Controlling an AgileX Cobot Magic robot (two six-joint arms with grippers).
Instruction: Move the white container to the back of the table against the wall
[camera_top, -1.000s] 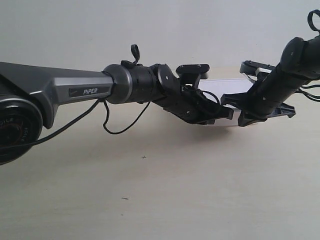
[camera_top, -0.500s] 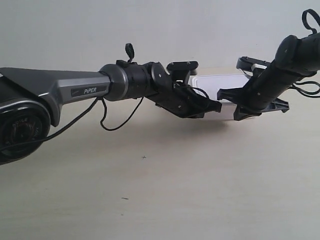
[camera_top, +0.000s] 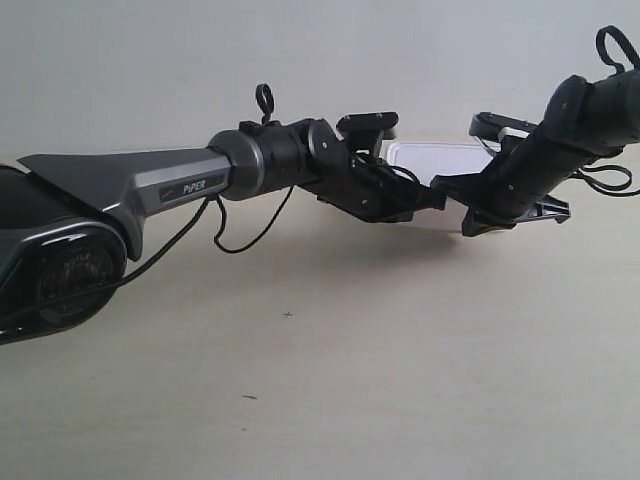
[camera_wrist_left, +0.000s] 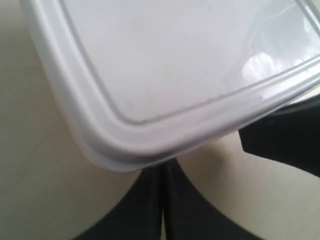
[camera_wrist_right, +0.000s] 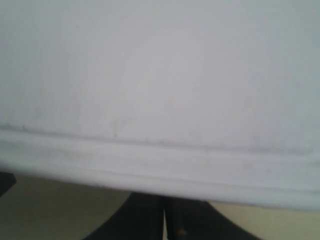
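Note:
The white container (camera_top: 437, 159) lies on the table (camera_top: 350, 360) far back, close under the wall (camera_top: 300, 60), partly hidden by both arms. The gripper of the arm at the exterior view's left (camera_top: 428, 201) and that of the arm at the exterior view's right (camera_top: 452, 189) meet at its near side. In the left wrist view the left gripper (camera_wrist_left: 163, 169) is shut, its tips tucked under a rounded corner of the container (camera_wrist_left: 165, 65). In the right wrist view the right gripper (camera_wrist_right: 162, 204) is shut, against the container's (camera_wrist_right: 160, 90) long side. Neither grips it.
A loose black cable (camera_top: 240, 235) hangs under the forearm of the arm at the exterior view's left. Tiny dark specks (camera_top: 288, 314) mark the table. The other gripper's black body (camera_wrist_left: 285, 140) shows beside the container in the left wrist view.
Both grippers and the white container have shifted farther back toward the wall. The container shows higher and smaller in the exterior view than a second ago.

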